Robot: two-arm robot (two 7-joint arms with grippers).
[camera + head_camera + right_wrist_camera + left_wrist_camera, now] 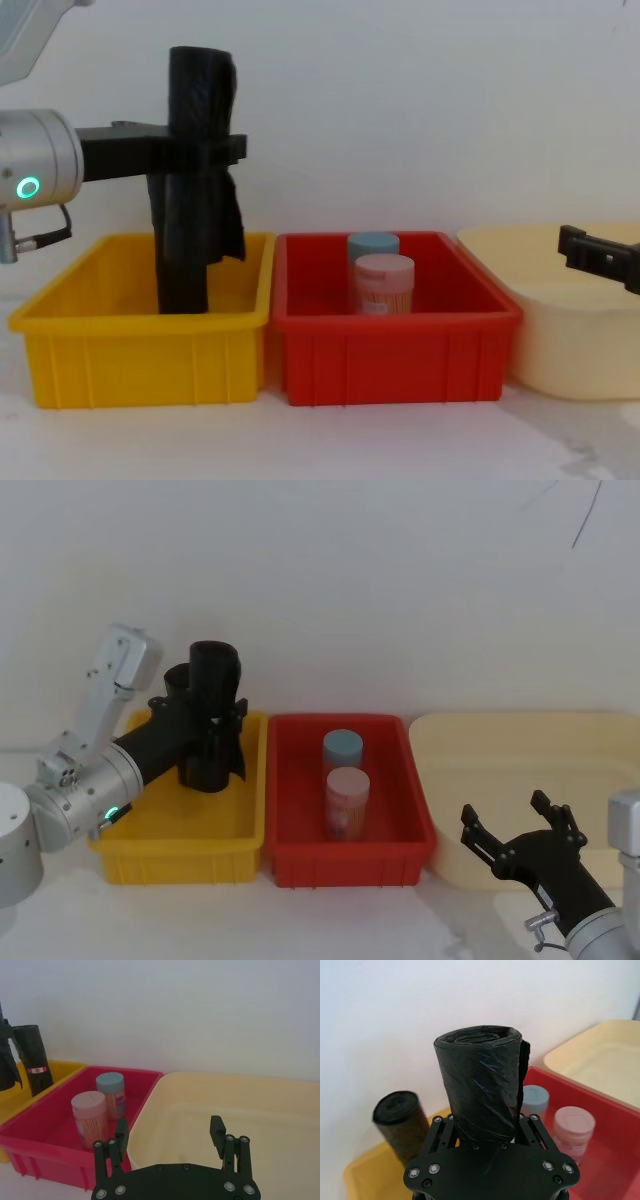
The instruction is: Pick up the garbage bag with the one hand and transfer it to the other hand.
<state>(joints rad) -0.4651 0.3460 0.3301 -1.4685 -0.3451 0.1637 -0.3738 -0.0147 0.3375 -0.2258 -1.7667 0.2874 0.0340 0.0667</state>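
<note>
I think I am working in a test room, like a robot lab. The wall (400, 580) is bare and white, and the table (300, 440) is white too. Three plastic boxes stand on it in a neat row: a yellow bin (140, 350), a red bin (400, 355) and a cream tub (570, 350).

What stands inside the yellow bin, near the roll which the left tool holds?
A second black garbage bag roll, upright, with a white band bearing a red mark. Its base is covered by the bin wall.
</note>
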